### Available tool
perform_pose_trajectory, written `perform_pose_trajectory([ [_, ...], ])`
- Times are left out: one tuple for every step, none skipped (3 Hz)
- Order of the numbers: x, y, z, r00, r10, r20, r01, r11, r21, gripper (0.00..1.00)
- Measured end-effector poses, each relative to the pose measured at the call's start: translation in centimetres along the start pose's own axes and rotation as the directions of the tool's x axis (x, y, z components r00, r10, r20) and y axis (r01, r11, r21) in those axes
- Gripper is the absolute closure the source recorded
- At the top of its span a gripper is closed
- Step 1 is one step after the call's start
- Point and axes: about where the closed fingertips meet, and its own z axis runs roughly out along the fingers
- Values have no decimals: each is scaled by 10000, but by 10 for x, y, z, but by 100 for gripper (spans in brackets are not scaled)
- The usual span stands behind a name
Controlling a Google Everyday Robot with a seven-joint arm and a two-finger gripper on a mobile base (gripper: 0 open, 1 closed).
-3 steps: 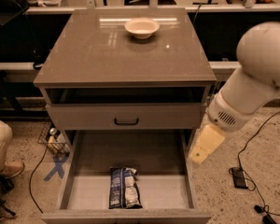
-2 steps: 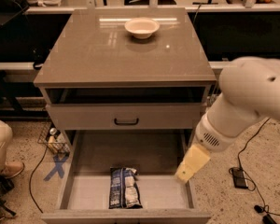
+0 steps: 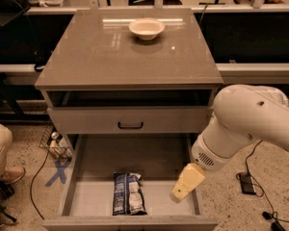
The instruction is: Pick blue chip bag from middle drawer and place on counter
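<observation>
The blue chip bag (image 3: 127, 192) lies flat on the floor of the open middle drawer (image 3: 149, 155), near its front and a little left of centre. My gripper (image 3: 185, 184) hangs from the big white arm (image 3: 241, 124) over the drawer's right front part. It is to the right of the bag and apart from it. The grey-brown counter (image 3: 111, 57) tops the cabinet above.
A white bowl (image 3: 146, 29) stands at the back of the counter. A shut drawer front with a black handle (image 3: 130, 125) sits above the open drawer. A person's leg and shoe (image 3: 1, 153) are at the left. A wire basket (image 3: 58, 146) and floor cables (image 3: 248, 184) flank the cabinet.
The arm has swung left and down. The gripper has gone from beside the drawer's right wall to over the drawer's right front part, closer to the bag. The bag has not moved.
</observation>
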Motion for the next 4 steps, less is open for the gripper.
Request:
perform_pose_trajectory([
  [-2, -2, 7, 9996, 263, 69, -262, 9996, -114, 0],
  [-17, -7, 41, 9926, 1156, 361, -1144, 9929, -329, 0],
  [-53, -13, 93, 9635, 2448, 1085, -2421, 9695, -375, 0],
  [-76, -17, 126, 9315, 3265, 1603, -3228, 9452, -492, 0],
])
